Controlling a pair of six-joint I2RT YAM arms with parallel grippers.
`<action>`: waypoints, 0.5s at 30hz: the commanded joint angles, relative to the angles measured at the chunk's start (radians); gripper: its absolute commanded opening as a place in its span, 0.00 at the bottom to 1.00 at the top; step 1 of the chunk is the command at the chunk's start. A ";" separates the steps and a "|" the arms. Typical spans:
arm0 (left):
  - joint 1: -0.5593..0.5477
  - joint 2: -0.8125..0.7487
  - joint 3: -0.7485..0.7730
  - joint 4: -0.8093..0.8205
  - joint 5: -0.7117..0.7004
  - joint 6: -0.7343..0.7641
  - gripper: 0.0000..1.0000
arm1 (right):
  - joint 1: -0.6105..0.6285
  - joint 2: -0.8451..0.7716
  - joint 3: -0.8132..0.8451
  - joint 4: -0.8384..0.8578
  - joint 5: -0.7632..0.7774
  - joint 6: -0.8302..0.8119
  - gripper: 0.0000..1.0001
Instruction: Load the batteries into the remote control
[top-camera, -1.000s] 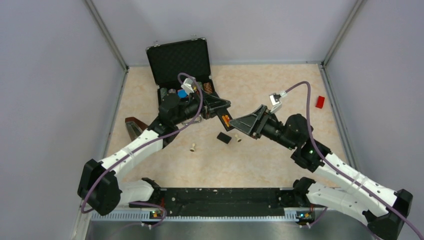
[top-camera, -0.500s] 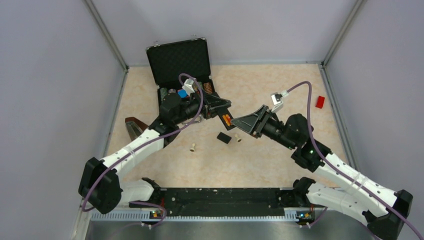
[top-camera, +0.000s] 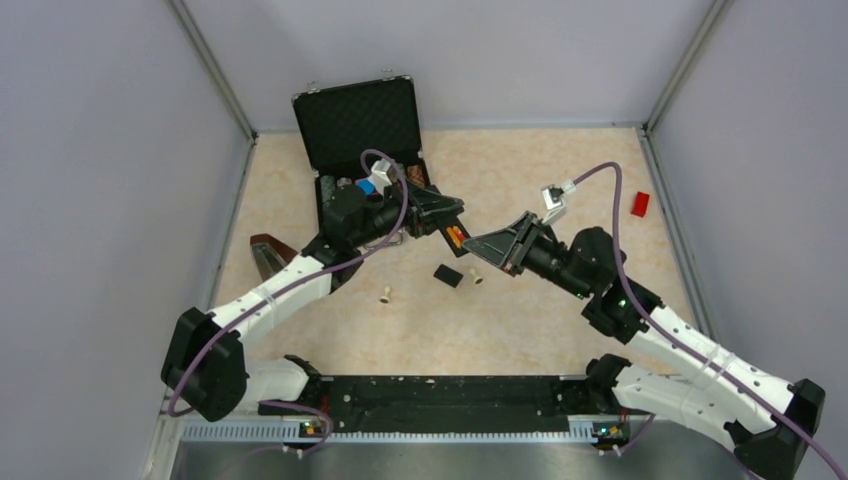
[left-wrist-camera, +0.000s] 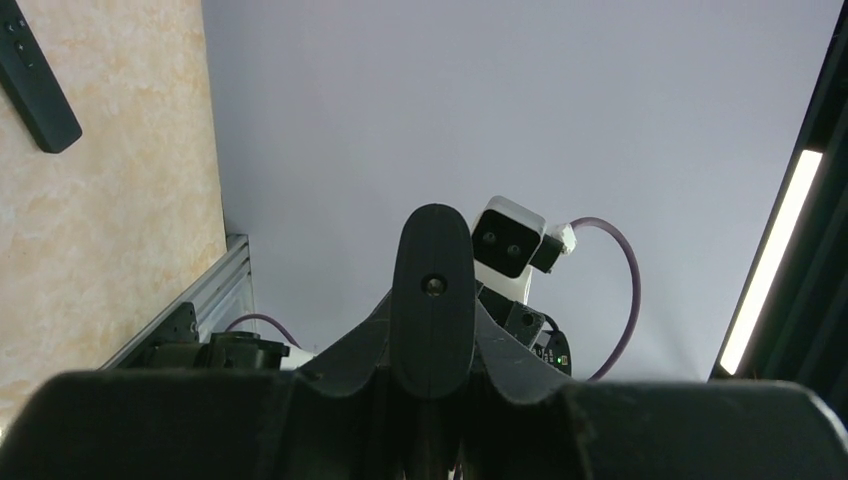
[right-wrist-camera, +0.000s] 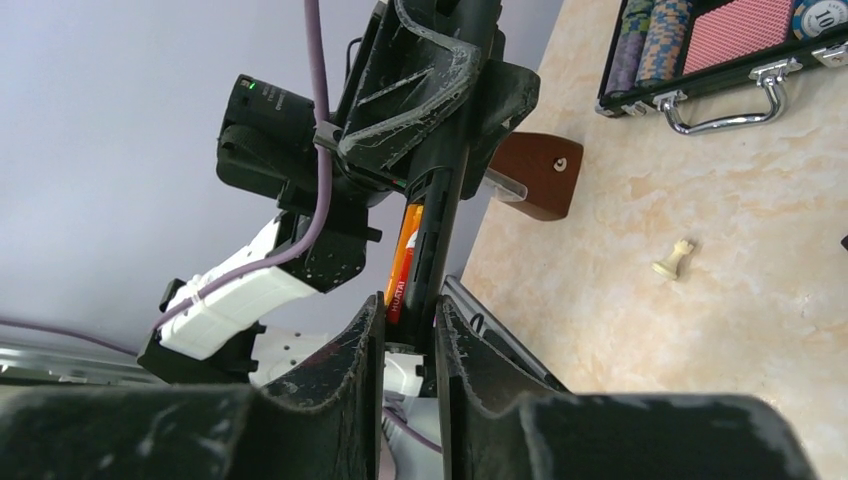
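Your right gripper (right-wrist-camera: 410, 306) shows its jaws standing narrow, and the lower end of the remote (right-wrist-camera: 441, 225) runs straight down into the slim gap between them. Whether the pads actually pinch it, you cannot tell. An orange battery (right-wrist-camera: 402, 255) sits in the remote's open bay, its bottom end right at the mouth of that gap. Further up the bar, your left gripper (right-wrist-camera: 450, 95) is clamped tight on the remote, holding it in the air between the two arms.

Down on the table (top-camera: 560, 180), the small black cover (top-camera: 448, 276) lies just below the grippers. One cream peg (top-camera: 477, 278) sits just beside it, and another (top-camera: 385, 295) lies further left. A brown block (top-camera: 268, 252) rests by the left wall. The open case (top-camera: 355, 125) stands at the back, and a red block (top-camera: 640, 204) lies far off near the right wall.
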 joint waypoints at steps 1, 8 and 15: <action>-0.004 -0.008 -0.001 0.088 0.011 -0.010 0.00 | -0.014 0.020 0.039 -0.002 -0.007 -0.010 0.16; -0.006 -0.021 0.034 0.082 0.043 0.070 0.00 | -0.014 0.059 0.048 -0.001 -0.026 0.019 0.14; -0.014 -0.050 0.068 0.072 0.066 0.229 0.00 | -0.019 0.095 0.053 -0.013 -0.030 0.091 0.15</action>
